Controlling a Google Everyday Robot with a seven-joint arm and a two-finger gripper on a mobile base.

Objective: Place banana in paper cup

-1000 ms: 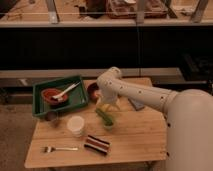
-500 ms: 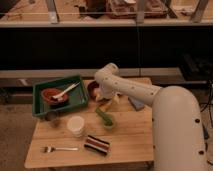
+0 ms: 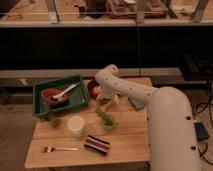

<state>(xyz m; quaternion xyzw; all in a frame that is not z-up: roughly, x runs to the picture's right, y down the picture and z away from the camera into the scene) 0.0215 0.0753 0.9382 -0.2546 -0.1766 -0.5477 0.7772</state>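
One two-finger gripper noted low over the light wooden table; grip state cannot be told. Small pale-yellow curved banana recorded between and just below the jaws, contact unclear. Short white cylindrical paper cup recorded upright, well apart from the jaws, nearer the camera and leftward.

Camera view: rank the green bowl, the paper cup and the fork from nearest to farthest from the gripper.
The gripper hangs low over the far middle of the table.
1. green bowl, just in front of it.
2. paper cup, nearer the camera, toward picture-left.
3. fork, at the near left edge.
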